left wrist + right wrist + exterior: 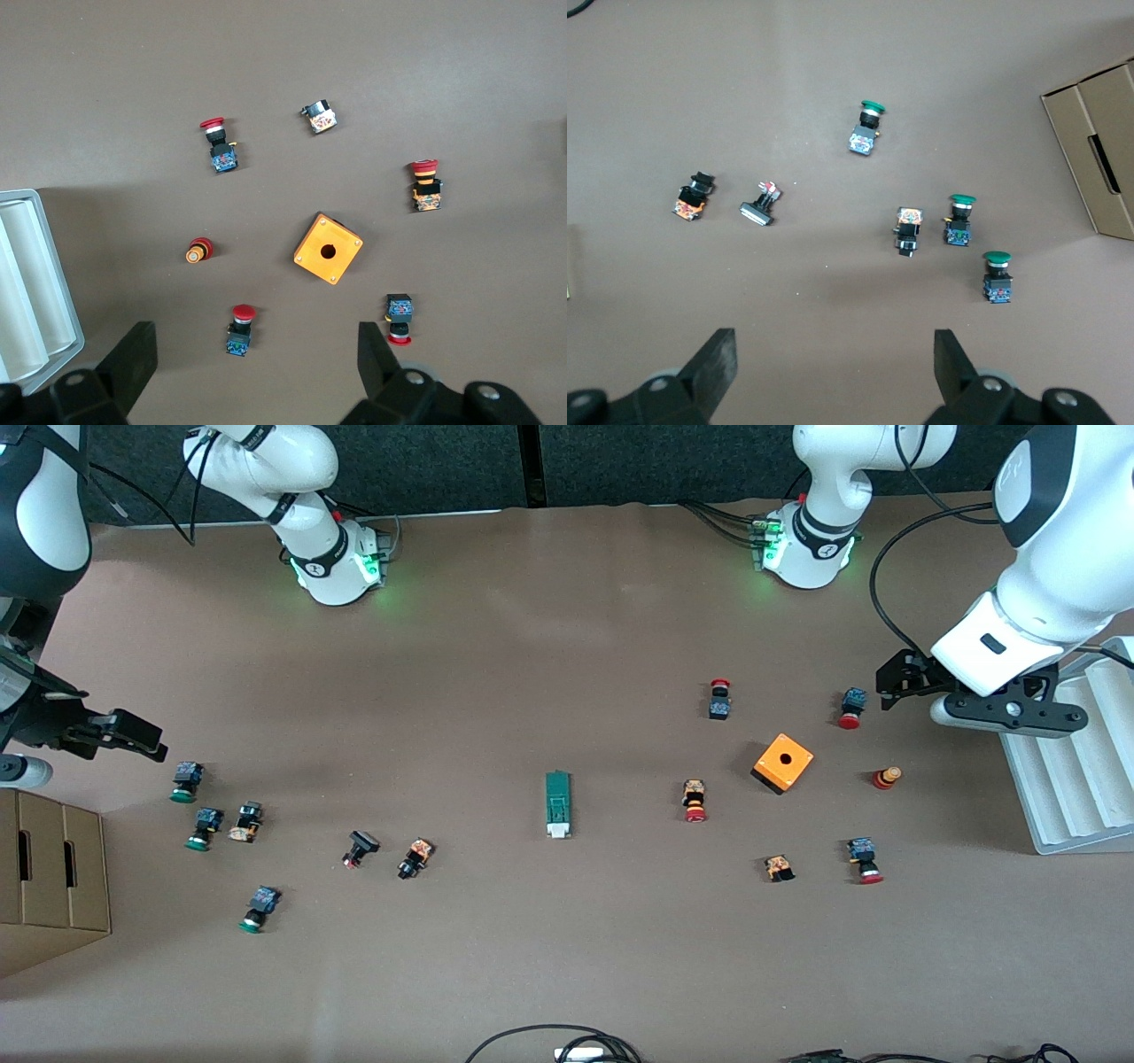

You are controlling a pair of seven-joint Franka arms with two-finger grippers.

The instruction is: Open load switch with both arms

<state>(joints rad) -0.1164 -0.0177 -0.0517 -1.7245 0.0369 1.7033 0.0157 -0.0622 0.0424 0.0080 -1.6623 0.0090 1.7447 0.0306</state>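
Load switch (pixel 557 804), a narrow dark-green bar with a white block at the end nearer the front camera, lies flat and untouched near the middle of the table, well apart from both grippers. Left gripper (pixel 889 680) hangs in the air at the left arm's end of the table, fingers spread wide and holding nothing; its wrist view looks down past both black fingers (pixel 133 359) onto a tabletop strewn with objects. Just under it sit red-capped push buttons (pixel 851 708), and a little nearer the front camera an orange cube box (pixel 782 763) with a round hole in its top. A white ribbed tray (pixel 1076 779) stands at the table edge beside this arm. Right gripper (pixel 133 735) hovers at the right arm's end of the table, fingers likewise spread and empty. Below and beside it lie several green-capped push buttons (pixel 185 781), and a brown cardboard box (pixel 53 877) stands at that edge.

Judging by this layout, the task is at its very start: neither arm has approached the switch. The next move probably calls for the right gripper to come down to a green-capped button beside the cardboard box, while the left gripper stays where it is
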